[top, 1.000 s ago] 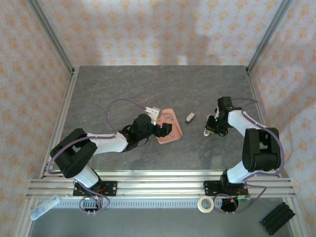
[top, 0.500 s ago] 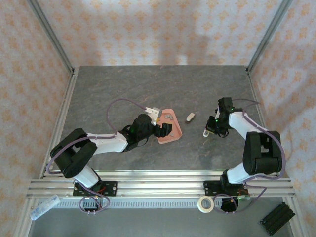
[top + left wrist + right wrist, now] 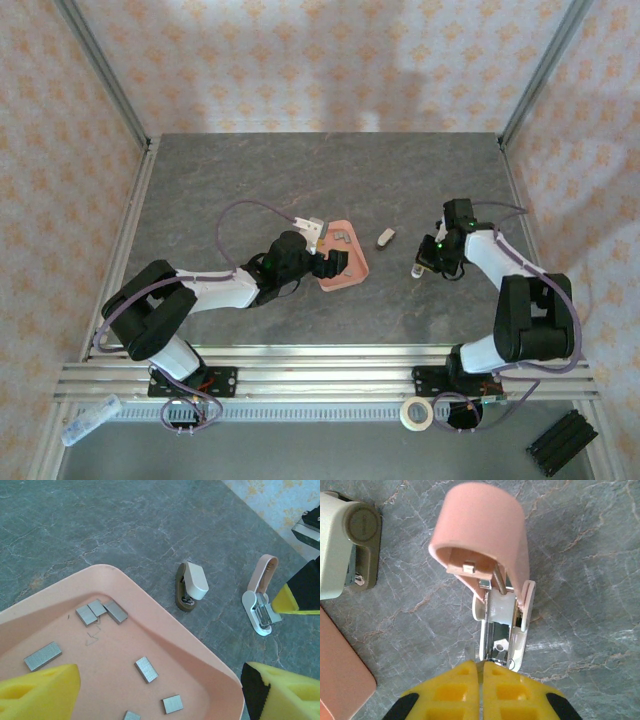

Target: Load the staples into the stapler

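Left tool [image 3: 160, 702] is spread over the tray [image 3: 165, 630], with the staples [image 3: 102, 612] loose directly beneath it. The stapler [image 3: 492, 580] lies hinged open on the surface [image 3: 125, 520] at the tray's 3 o'clock from above. It is nearer the right tool [image 3: 481, 680], which is pressed together at the 6 o'clock end of its long axis.

Soft, even light falls from above. In the top view, a dim shadow lies on the back wall [image 3: 400, 70] at 1 o'clock. The left wrist view shows sharp staples [image 3: 146, 669] but blurred yellow fingers [image 3: 35, 692] at 7 o'clock. In the right wrist view, the stapler [image 3: 485, 540] metal shines slightly.
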